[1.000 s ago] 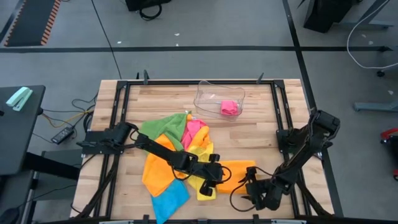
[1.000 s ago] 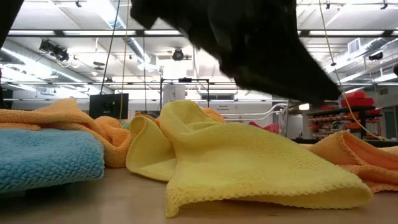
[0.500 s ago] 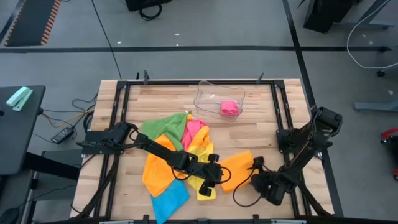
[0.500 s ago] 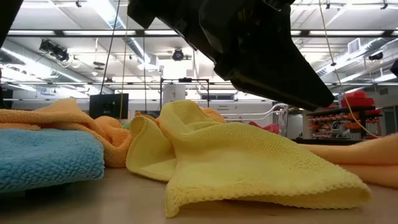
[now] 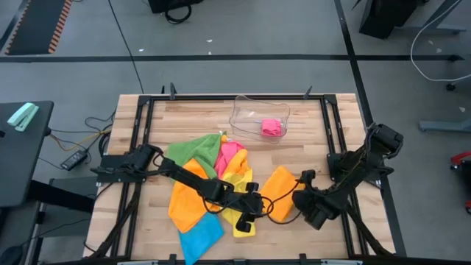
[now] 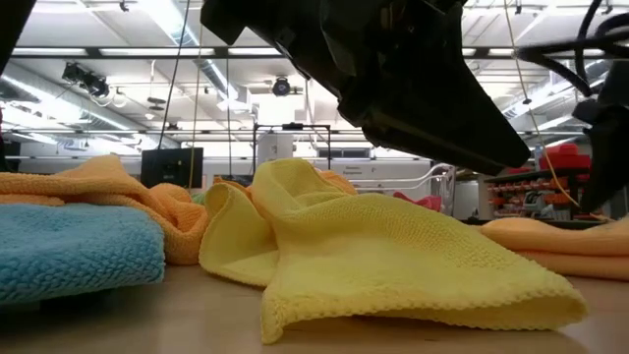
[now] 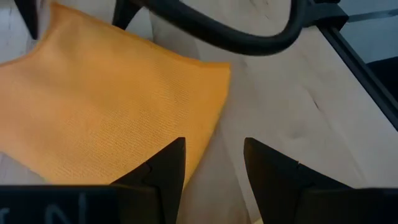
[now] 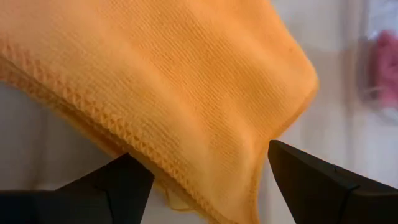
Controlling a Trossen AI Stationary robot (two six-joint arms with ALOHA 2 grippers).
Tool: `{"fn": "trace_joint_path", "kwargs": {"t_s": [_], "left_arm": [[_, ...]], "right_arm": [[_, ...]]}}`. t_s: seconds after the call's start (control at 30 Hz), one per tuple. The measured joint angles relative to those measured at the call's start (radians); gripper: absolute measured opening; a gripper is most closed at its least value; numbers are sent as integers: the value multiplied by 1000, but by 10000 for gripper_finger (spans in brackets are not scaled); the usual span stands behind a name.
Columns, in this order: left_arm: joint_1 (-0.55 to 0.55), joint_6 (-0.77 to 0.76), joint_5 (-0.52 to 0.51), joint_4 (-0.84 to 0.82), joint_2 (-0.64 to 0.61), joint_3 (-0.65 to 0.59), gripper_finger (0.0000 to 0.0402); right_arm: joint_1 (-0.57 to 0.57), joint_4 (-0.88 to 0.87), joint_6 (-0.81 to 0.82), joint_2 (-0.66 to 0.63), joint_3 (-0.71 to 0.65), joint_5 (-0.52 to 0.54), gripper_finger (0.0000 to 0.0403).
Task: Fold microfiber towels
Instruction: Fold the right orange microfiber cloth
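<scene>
An orange towel [image 5: 280, 193] lies folded on the table's near right part; it also shows in the low view [image 6: 555, 244]. My left gripper [image 5: 256, 208] is open at the towel's left edge [image 7: 205, 134]. My right gripper [image 5: 297, 199] is open at the towel's right side, its fingers wide apart on either side of a layered edge [image 8: 155, 168]. A heap of yellow [image 5: 239, 188], green [image 5: 193, 151], pink [image 5: 232, 154], orange [image 5: 188, 202] and blue [image 5: 200, 235] towels lies left of it. My left gripper has one finger [image 7: 163, 163] over the orange towel's left edge and the other over bare wood; whether it touches the cloth I cannot tell. My right gripper stands level with both fingers spread wide of the towel's doubled edge; whether it touches the cloth I cannot tell.
A clear plastic tray [image 5: 246, 110] at the far middle holds a folded pink towel [image 5: 272, 127]. A black frame [image 5: 331, 147] borders the table. Bare wood lies right of the orange towel [image 5: 316, 158]. In the low view the yellow towel [image 6: 393, 256] fills the foreground.
My right gripper has gone from the table's near edge toward the far edge. The orange towel has been turned on the table, so the towel now lies aslant. My left gripper has stayed at its left edge.
</scene>
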Motion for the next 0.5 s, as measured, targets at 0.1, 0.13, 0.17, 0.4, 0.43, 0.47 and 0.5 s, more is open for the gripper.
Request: {"fn": "trace_joint_path", "kwargs": {"t_s": [0.1, 0.13, 0.17, 0.4, 0.43, 0.47, 0.5], "left_arm": [[-1, 16, 0, 0, 0, 0, 172], [-1, 16, 1, 0, 0, 0, 172], [-1, 18, 1, 0, 0, 0, 172], [-1, 20, 0, 0, 1, 0, 172], [-1, 20, 0, 0, 1, 0, 172], [-1, 20, 0, 0, 1, 0, 172], [-1, 20, 0, 0, 1, 0, 173]], "right_arm": [[12, 5, 7, 0, 43, -50, 316], [19, 5, 3, 0, 63, -51, 316], [27, 6, -2, 0, 85, -51, 316], [82, -77, 10, 0, 222, -44, 316], [89, -75, 11, 0, 233, -37, 316], [96, -65, 11, 0, 241, -23, 316], [102, -42, 9, 0, 245, 0, 316]]}}
